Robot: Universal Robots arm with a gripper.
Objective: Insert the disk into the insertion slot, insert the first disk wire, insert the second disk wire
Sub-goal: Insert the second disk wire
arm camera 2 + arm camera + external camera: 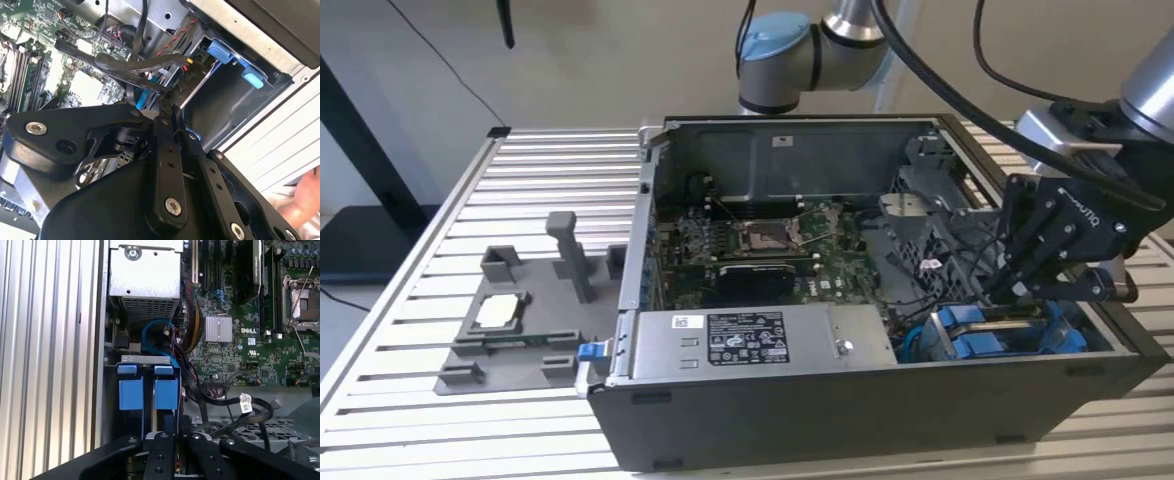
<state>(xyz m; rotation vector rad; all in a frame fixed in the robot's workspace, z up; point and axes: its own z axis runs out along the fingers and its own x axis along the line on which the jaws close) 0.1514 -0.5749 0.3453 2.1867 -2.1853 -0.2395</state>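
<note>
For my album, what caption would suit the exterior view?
Robot gripper reaching into an open computer case beside the blue-framed drive cage.

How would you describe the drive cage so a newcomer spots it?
Start at the open computer case on the slatted table. In its near corner at the exterior view's right, beside the silver power-supply box, sits the drive cage. Large bright blue plastic tabs set it apart.

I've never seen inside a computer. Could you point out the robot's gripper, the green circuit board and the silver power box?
gripper (1025,290), exterior view, black fingertips.
circuit board (235,352), first wrist view, green surface.
power box (747,340), exterior view, white sticker.
</note>
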